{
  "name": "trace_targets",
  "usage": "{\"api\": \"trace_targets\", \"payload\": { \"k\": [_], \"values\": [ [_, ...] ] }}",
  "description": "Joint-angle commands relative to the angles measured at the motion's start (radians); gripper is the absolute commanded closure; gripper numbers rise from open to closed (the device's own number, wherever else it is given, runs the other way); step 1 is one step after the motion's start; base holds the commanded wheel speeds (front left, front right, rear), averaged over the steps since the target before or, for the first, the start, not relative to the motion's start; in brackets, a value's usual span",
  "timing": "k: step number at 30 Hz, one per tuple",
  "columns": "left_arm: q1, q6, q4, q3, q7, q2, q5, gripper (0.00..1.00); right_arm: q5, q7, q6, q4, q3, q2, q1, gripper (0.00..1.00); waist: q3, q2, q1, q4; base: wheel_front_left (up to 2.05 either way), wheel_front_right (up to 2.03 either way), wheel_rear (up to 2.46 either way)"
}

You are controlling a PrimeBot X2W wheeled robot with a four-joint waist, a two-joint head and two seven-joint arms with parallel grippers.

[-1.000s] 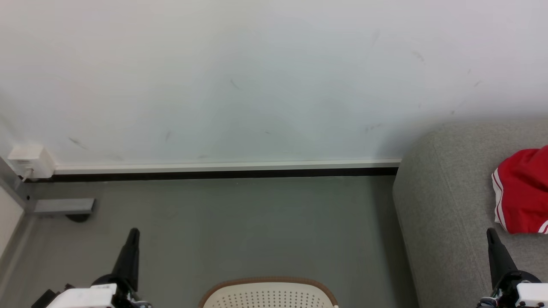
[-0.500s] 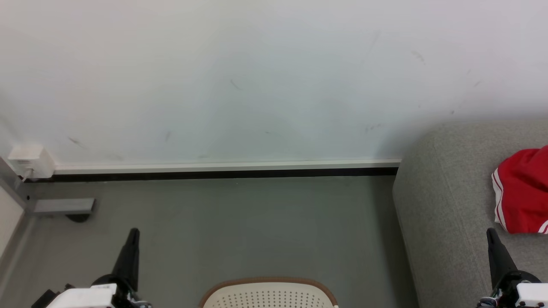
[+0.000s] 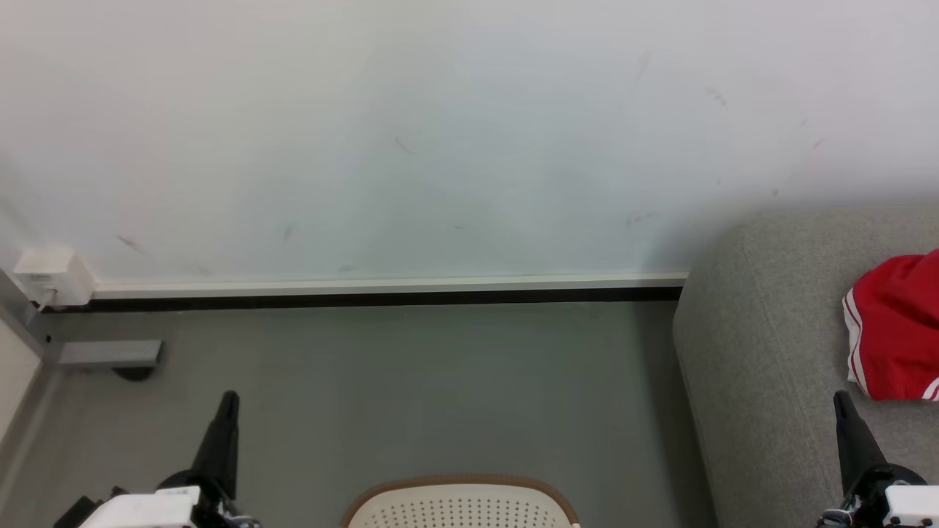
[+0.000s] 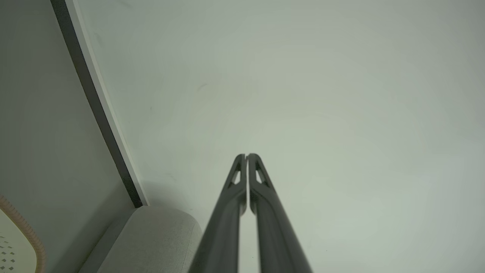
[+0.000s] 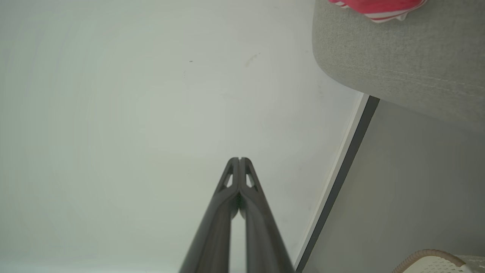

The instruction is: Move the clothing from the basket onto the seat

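A red garment with thin white stripes lies on the grey seat at the right edge of the head view; its hem also peeks in at the top of the right wrist view, resting on the seat. The far rim of the cream perforated basket shows at bottom centre, its inside out of sight. My left gripper is at lower left, shut and empty, tips together. My right gripper is at lower right in front of the seat, shut and empty.
A white wall with a white-and-black skirting strip stands ahead, with grey floor before it. A white wall box and a grey metal bracket sit at the far left.
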Motion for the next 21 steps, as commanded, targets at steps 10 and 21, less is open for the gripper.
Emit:
{"api": "trace_targets", "payload": {
  "k": [10, 21],
  "values": [
    [-0.007, -0.006, -0.004, 0.002, 0.004, 0.007, -0.014, 1.0, -0.001, 0.003, 0.0, -0.005, -0.005, 0.001, -0.012, 1.0, 0.0, 0.0, 0.0, 0.0, 0.0, 0.0, 0.0],
    [-0.007, -0.006, -0.004, 0.002, 0.004, 0.007, -0.014, 1.0, -0.001, 0.004, 0.0, -0.005, -0.005, 0.001, -0.012, 1.0, 0.0, 0.0, 0.0, 0.0, 0.0, 0.0, 0.0]
  ]
}}
